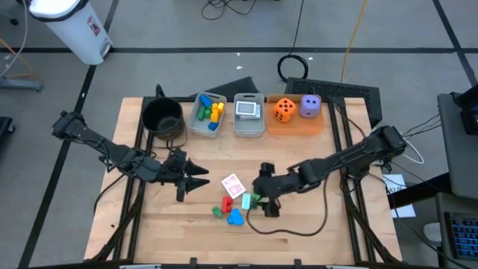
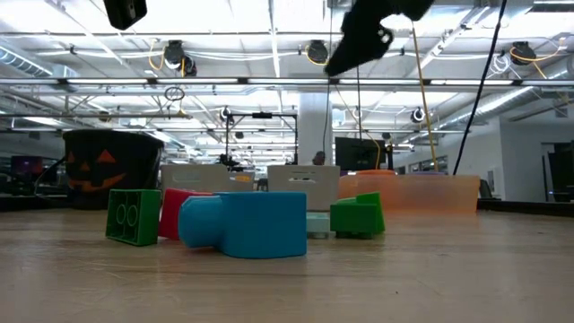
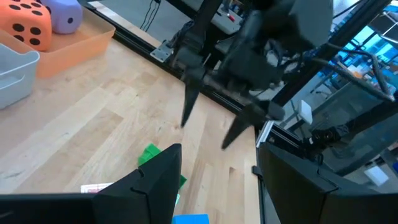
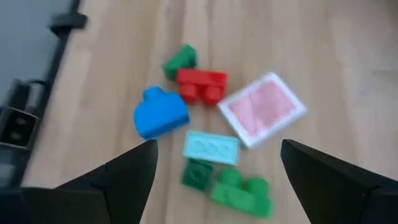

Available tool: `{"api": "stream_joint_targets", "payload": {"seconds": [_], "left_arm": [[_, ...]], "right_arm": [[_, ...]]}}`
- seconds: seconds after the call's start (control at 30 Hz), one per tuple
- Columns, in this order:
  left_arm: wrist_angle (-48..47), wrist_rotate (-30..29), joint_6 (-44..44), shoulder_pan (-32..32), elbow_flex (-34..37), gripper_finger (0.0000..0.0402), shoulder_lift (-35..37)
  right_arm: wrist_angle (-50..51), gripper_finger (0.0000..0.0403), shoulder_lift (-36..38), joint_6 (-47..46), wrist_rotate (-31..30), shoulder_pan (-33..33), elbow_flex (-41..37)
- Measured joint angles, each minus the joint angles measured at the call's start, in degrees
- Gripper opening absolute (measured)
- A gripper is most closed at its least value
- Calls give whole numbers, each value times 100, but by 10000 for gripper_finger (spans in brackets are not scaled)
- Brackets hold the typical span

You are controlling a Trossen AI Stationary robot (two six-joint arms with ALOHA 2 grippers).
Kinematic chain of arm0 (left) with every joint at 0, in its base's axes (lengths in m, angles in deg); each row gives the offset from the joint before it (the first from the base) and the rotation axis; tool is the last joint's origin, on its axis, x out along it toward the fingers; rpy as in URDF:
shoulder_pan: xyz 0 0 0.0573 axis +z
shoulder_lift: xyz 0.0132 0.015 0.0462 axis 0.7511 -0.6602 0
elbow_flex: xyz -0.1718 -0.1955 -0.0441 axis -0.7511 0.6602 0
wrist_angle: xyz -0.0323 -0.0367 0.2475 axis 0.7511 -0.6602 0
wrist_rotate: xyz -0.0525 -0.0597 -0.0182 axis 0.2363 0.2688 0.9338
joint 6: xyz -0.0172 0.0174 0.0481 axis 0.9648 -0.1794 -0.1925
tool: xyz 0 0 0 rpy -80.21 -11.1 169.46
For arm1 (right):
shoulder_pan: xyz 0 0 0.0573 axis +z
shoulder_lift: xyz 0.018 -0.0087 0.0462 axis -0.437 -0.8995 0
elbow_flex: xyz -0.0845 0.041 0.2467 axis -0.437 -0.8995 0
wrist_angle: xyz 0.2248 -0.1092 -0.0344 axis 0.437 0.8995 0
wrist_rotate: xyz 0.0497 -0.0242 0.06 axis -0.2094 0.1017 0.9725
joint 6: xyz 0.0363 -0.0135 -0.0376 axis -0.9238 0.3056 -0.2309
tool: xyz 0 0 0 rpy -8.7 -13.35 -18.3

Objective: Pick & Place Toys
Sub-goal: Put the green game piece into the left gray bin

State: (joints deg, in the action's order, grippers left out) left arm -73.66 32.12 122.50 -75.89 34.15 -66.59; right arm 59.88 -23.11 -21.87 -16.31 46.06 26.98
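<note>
Sorted so far: blue, green and yellow blocks (image 1: 208, 113) lie in the left clear bin (image 1: 198, 127); cards (image 1: 247, 109) sit in the middle clear bin (image 1: 249, 128); the orange die (image 1: 284, 109) and purple die (image 1: 311, 105) stand on the orange tray (image 1: 296, 125) at the back of the tabletop (image 1: 314, 232)
Still loose: a small pile near the front middle of the tabletop, namely a patterned playing card (image 4: 262, 109), a red block (image 4: 200, 84), a blue block (image 4: 160, 114), a pale teal piece (image 4: 211, 148) and green blocks (image 4: 238, 188), one more green block (image 4: 179, 61) just beyond the red one
Right claw (image 1: 263, 192): fingers spread wide with nothing between them, hanging over the pile with the teal piece and green blocks roughly under it; in the low view it is well above the blocks
Left claw (image 1: 196, 176): partly spread and empty, just beside the pile on its left, pointing toward the card, clear of the tabletop
Black pot (image 1: 162, 116): at the back left beside the bins; nothing in it that I can make out
Progress, as a judgement: more than half done; the bins and tray are already filled, and the last handful of blocks plus one card wait to be lifted
Likely next: the right claw looks set to drop onto one of the pieces under it; which one I cannot tell
</note>
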Motion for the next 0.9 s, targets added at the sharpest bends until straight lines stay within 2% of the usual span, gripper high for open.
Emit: {"api": "stream_joint_targets", "payload": {"seconds": [0.13,0.3,0.57,0.67,0.83,0.9], "left_arm": [[0,-2,15,2,0,223,0],[-10,-4,66,2,0,223,0],[-241,-13,195,2,0,223,0],[-262,-14,216,2,0,223,0],[-260,-15,210,2,0,223,0],[-260,-19,208,2,0,223,0]], "right_arm": [[-100,329,-448,-371,573,-129,7],[-100,329,-779,-1309,563,-271,6],[585,329,-824,-3065,-471,-396,6],[795,329,-828,-3704,-457,-425,6],[1230,329,-828,-5456,-439,-406,6],[1289,329,-828,-5780,-448,-391,6]]}}
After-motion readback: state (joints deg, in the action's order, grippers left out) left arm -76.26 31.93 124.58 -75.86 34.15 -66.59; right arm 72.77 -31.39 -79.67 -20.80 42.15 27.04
